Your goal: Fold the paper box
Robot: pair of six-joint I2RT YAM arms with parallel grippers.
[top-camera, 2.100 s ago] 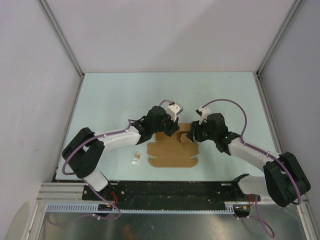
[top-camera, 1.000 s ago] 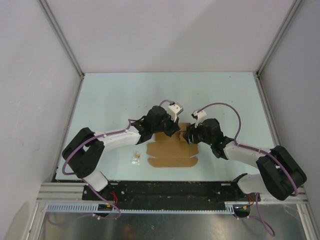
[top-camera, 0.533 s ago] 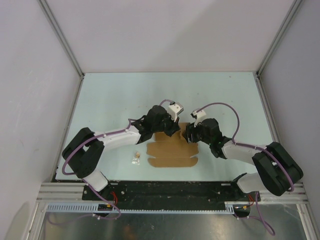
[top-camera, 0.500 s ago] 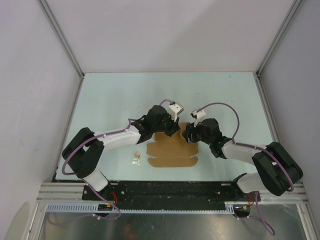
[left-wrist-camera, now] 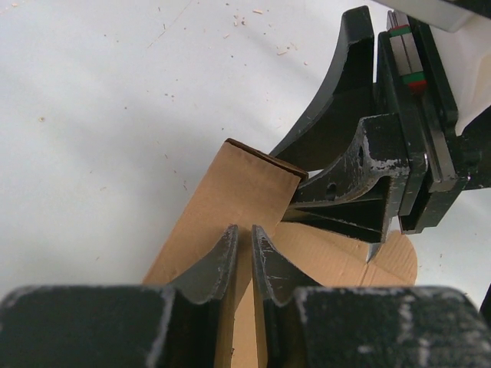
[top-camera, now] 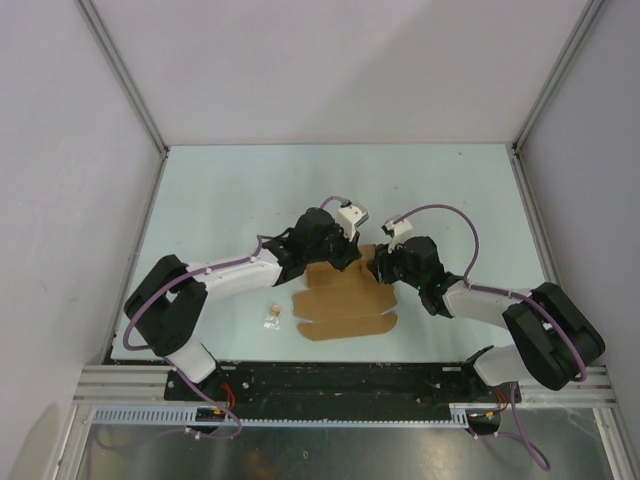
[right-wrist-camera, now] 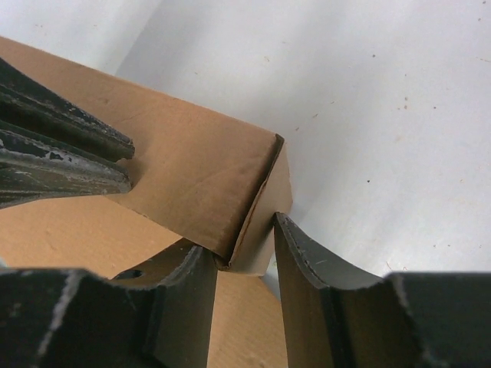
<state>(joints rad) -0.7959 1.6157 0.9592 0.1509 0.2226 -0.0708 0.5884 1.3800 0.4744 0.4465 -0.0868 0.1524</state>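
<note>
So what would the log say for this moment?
left hand: pinching raised flap | right hand: around flap corner | paper box: mostly flat | stage: folding
</note>
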